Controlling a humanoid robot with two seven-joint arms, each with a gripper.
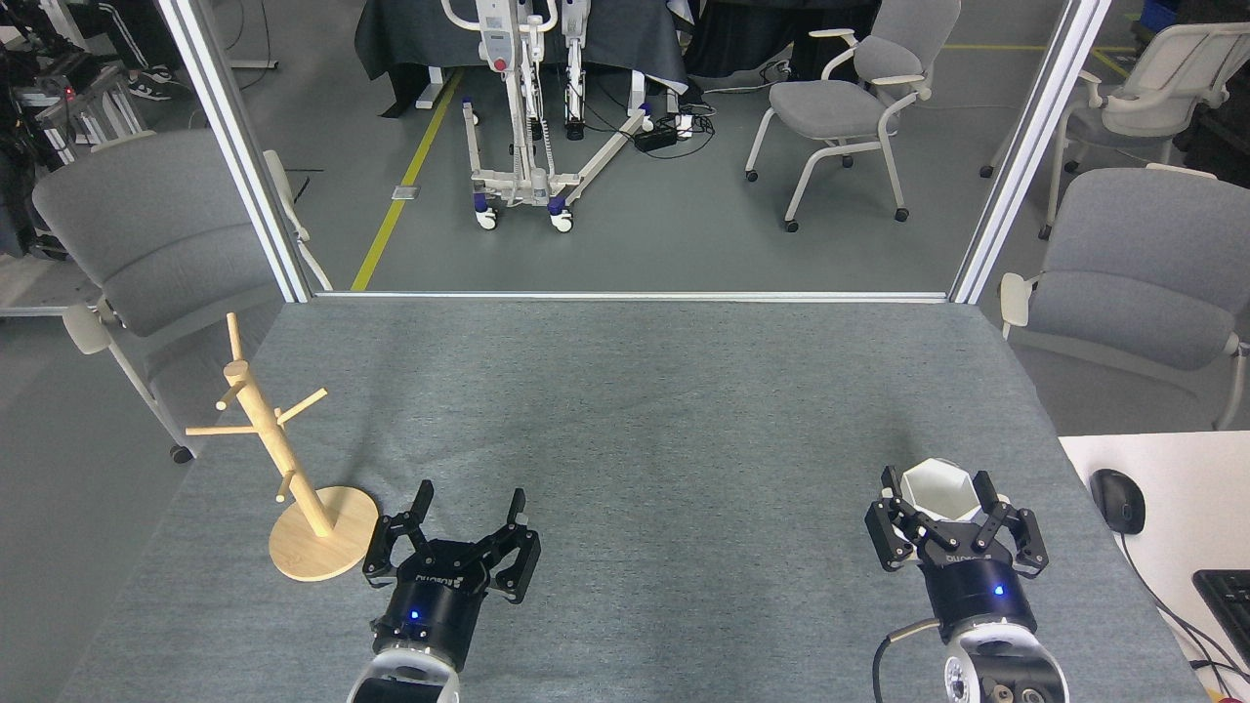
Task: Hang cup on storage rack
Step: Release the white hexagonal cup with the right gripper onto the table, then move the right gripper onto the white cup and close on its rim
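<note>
The cup [939, 494] sits with the right gripper [941, 496] fingers open around it, across the table from the storage rack [293, 459] (left gripper [470, 505] beside it, jaws apart).

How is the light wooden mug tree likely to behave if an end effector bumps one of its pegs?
The light wooden mug tree would probably tip rather than slide: its post is tall over a modest round base, and the gray table cover looks grippy. It looks light. The thin pegs might flex or snap.

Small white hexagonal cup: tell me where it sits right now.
In the head view, the small white hexagonal cup is at the table's near right, between the right gripper's fingers, far across from the light wooden mug tree at the left.
</note>
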